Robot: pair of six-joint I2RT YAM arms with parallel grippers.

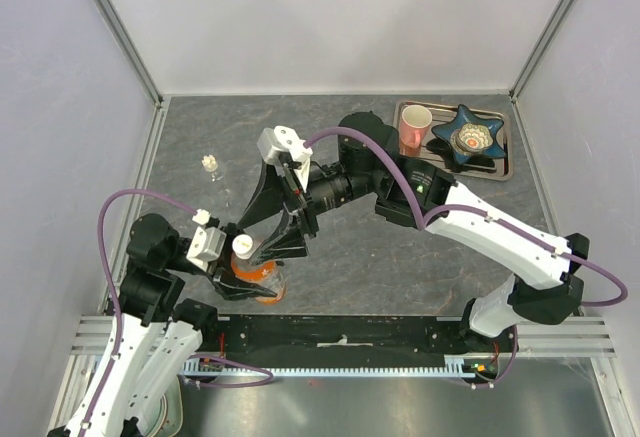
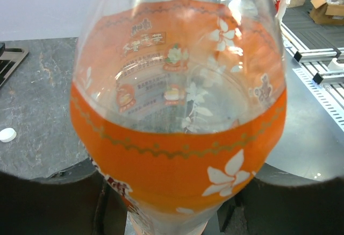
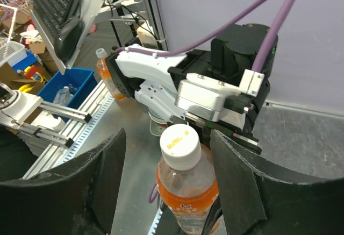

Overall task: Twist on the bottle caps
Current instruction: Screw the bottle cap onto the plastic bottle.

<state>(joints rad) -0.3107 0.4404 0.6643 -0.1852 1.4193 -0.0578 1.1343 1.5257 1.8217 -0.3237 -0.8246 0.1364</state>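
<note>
Orange bottle: I see an orange label, white cap on.
Left gripper: gripping it.
Right gripper: wide, at cap's 3 and 9 o'clock.

We are looking down on a dark grey, stone-patterned counter that is sitting inside a booth. A plain white back wall and pale side panels are closing it in, with slanting aluminium posts marking the corners. Soft, even light is falling on it, casting no hard shadows. An aluminium rail is running along the near edge. Beyond the booth we are seeing a cluttered workroom, where a blue bin, a keyboard and cardboard boxes are lying about
</note>
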